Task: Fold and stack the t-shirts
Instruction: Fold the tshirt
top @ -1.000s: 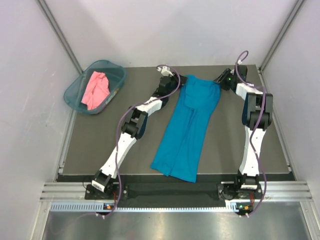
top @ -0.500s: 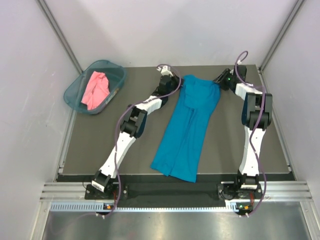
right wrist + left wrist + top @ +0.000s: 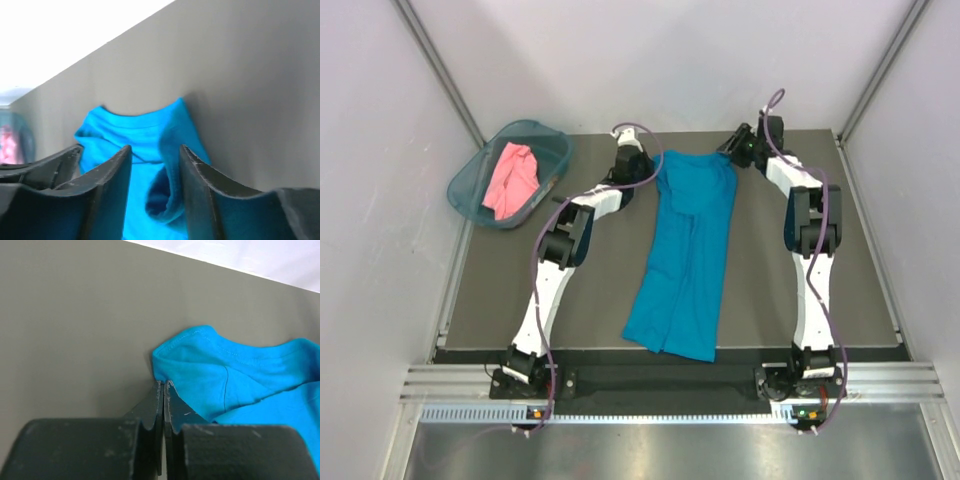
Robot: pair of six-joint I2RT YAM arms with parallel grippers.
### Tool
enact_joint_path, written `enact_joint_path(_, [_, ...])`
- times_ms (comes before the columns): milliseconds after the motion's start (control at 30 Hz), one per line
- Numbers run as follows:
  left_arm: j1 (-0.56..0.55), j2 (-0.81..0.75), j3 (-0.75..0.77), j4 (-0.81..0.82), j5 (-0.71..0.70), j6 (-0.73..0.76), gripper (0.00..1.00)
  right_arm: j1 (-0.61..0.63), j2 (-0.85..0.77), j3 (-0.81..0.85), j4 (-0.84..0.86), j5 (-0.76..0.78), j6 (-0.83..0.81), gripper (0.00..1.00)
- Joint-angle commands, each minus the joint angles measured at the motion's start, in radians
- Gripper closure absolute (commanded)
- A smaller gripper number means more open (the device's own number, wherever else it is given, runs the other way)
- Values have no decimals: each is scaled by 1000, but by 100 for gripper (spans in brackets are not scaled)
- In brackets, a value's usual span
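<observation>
Grey flat worktop [image 3: 490,290], pale walls on three sides. A large teal-blue cloth t-shirt [image 3: 685,260] lies on it between the two arms, folded lengthwise into a long narrow strip. It runs from the near edge up to the far edge, with the near end angled a little toward the left arm.

Left tool [image 3: 653,165] is at the strip's far-left corner. In the wrist view the left tool [image 3: 163,385] has its black jaws pressed flat together, no gap showing. The stitched hem of the teal-blue cloth t-shirt [image 3: 235,380] meets the tips and curls up there; it looks nipped.

Right tool [image 3: 728,155] is at the far-right corner of the strip. In its own camera the right tool [image 3: 154,148] stands about half open, jaws clearly apart. A rolled fold of the teal-blue cloth t-shirt [image 3: 135,135] runs up through the gap and lies against one of the dark fingers [image 3: 197,175]. No sign of a clamp on it.

A smaller salmon-pink cloth t-shirt [image 3: 512,178] sits crumpled inside a rigid teal plastic basket [image 3: 556,152] at the far-left corner of the worktop, well apart from both tools. The basket overhangs the left edge.
</observation>
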Motion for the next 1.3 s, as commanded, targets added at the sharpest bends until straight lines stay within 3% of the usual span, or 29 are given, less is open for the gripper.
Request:
enact_joint_path(0, [32, -125, -50, 14, -58, 68, 100, 14, 20, 91, -25, -20, 11, 54])
enact_joint_path(167, [60, -142, -29, -23, -34, 100, 100, -15, -10, 108, -112, 5, -15, 38])
enact_joint_path(233, [63, -127, 13, -72, -12, 110, 100, -48, -43, 108, -178, 19, -41, 36])
enact_joint_path(367, [66, -27, 239, -197, 118, 107, 78, -121, -96, 101, -290, 34, -113, 35])
enact_joint_path(433, [66, -21, 269, -219, 147, 87, 63, -147, -141, 64, -329, 31, -138, 35])
enact_joint_path(533, [64, -71, 223, -230, 156, 76, 54, -153, -202, 7, -379, 34, -216, 35])
enact_joint_path(667, [63, -136, 156, -245, 239, 73, 54, -153, -286, -91, -398, 36, -264, 35])
enact_joint_path(900, [66, -139, 159, -409, 391, 87, 55, -153, -391, -281, -353, -18, -242, 35])
enact_joint_path(1267, [64, -87, 179, -469, 364, 56, 57, -151, -465, -425, -330, -38, -255, 35])
